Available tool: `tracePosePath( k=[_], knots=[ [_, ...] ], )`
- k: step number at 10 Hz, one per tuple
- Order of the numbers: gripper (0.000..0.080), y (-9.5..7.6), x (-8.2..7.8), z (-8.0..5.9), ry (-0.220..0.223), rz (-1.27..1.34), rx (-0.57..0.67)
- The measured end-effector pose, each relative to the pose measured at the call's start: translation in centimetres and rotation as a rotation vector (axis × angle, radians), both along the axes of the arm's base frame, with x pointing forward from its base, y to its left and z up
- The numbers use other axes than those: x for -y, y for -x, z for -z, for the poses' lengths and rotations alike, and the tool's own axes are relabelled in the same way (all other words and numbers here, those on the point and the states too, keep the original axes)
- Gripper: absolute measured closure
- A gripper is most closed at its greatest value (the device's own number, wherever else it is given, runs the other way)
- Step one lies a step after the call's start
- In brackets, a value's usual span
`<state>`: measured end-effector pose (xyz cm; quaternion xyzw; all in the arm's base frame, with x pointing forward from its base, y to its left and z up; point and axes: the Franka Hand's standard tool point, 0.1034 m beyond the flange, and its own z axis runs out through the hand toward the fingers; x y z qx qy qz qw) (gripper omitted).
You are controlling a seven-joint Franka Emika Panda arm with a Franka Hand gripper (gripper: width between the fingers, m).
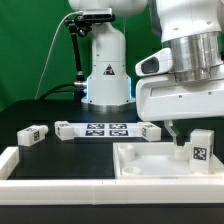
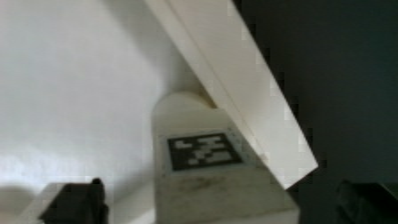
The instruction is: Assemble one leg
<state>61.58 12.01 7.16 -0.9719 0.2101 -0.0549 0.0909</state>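
One leg (image 1: 200,147), a stubby white block with a black-and-white marker, stands upright at the right end of the large white panel (image 1: 145,165). My gripper (image 1: 188,140) hangs low right beside it. In the wrist view the leg (image 2: 205,150) sits between my two dark fingertips (image 2: 71,202), with a gap showing on each side, so the gripper (image 2: 217,205) is open and not closed on it. The panel's raised rim (image 2: 240,80) runs slantwise past the leg. Three more legs lie on the table: one at the exterior view's left (image 1: 32,134), one (image 1: 66,128) and one (image 1: 150,130) beside the marker board.
The marker board (image 1: 107,128) lies behind the panel in the middle. A white L-shaped wall (image 1: 40,175) runs along the front and the exterior view's left. The robot base (image 1: 105,70) stands at the back.
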Motion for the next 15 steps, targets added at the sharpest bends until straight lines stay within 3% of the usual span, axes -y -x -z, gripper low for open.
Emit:
tracePosePath(
  k=[2, 4, 9, 15],
  knots=[
    [0.0178, 0.00, -0.01, 0.00, -0.001, 0.003, -0.001],
    [0.0499, 0.02, 0.09, 0.03, 0.000, 0.004, -0.001],
    [0.0500, 0.00, 0.44, 0.06, -0.004, 0.051, -0.008],
    [0.0500, 0.43, -0.35, 0.27, -0.201, 1.023, -0.168]
  ],
)
